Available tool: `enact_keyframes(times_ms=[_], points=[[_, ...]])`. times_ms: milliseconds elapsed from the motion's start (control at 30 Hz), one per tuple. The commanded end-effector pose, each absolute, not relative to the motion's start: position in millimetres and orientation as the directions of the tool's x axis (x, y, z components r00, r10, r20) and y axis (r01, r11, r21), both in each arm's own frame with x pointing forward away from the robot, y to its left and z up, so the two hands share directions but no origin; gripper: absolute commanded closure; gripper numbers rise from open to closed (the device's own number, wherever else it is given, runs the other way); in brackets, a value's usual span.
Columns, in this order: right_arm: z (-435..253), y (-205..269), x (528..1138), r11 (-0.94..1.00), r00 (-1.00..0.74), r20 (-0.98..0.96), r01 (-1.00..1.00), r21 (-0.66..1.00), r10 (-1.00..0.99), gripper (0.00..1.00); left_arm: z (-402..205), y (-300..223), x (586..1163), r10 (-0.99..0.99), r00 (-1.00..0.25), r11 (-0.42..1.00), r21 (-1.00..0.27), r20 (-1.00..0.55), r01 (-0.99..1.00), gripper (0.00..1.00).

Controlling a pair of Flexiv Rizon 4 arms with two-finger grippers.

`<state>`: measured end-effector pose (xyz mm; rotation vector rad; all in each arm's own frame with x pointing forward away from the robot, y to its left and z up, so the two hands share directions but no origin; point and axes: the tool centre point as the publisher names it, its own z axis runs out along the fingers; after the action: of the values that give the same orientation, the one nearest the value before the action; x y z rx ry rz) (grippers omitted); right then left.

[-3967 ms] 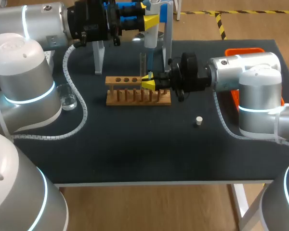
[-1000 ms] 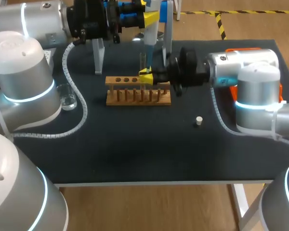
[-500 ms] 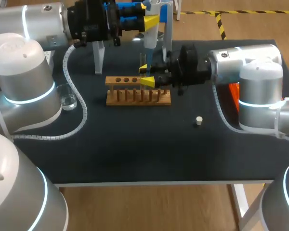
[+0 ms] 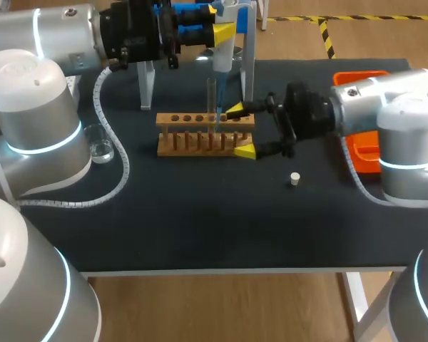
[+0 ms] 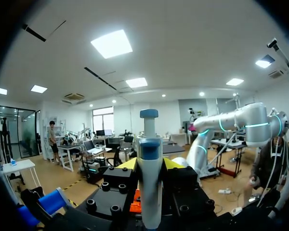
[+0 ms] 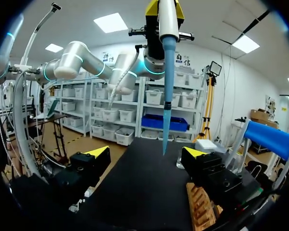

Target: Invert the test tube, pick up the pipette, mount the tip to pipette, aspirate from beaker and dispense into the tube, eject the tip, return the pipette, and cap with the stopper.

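The wooden rack (image 4: 205,135) sits on the far half of the dark table (image 4: 200,214). It is a flat-topped block with a row of round holes on thin pegs. A clear glass test tube (image 4: 211,94) stands upright in one hole; three holes to its left show dark and unfilled. What the tube holds cannot be made out.

At the left, close to the left arm, stands a small clear beaker (image 4: 100,142); its contents are too faint to judge. An orange tray (image 4: 362,146) lies at the right edge, mostly hidden behind the right arm. A small white stopper (image 4: 294,179) rests alone on the mat, near and right of the rack.

The left gripper (image 4: 225,32) is pinched on the pipette (image 4: 223,50), a white plastic barrel held upright above the rack. In the left wrist view the gripper (image 5: 149,164) clamps the barrel (image 5: 150,187) from both sides. The slim, tapering blue tip (image 4: 217,107) points down and hangs just right of the tube, clear of it.

The right gripper (image 4: 240,130) is at the rack's right end with its fingers spread wide, touching nothing. In the right wrist view the gripper (image 6: 146,153) is parted, the blue tip (image 6: 166,96) hanging ahead of it and the rack (image 6: 202,207) just beside one finger.
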<state>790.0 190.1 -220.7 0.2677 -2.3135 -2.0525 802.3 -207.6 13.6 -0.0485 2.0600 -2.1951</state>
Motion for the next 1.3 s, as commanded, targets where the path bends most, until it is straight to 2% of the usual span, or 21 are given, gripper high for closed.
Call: enact_keyframes(times_ms=[33,733,967,1300], points=[[-220,162,773,0.125,-0.987,-0.09,-0.107,0.986,-0.135,0.0,13,-207,803,-0.116,-0.991,-0.062,-0.995,-0.067,0.075,1.0],[-223,152,766,0.152,-0.986,-0.109,-0.128,0.98,-0.127,0.0,10,-204,801,-0.124,-0.99,-0.068,-0.995,-0.069,0.077,1.0],[-223,152,766,0.152,-0.986,-0.109,-0.128,0.98,-0.127,0.0,-9,-173,796,-0.176,-0.977,-0.075,-0.988,-0.119,0.133,1.0],[-223,152,766,0.152,-0.986,-0.109,-0.128,0.98,-0.127,0.0,-22,-101,798,-0.253,-0.955,-0.041,-0.985,-0.153,0.169,1.0]])
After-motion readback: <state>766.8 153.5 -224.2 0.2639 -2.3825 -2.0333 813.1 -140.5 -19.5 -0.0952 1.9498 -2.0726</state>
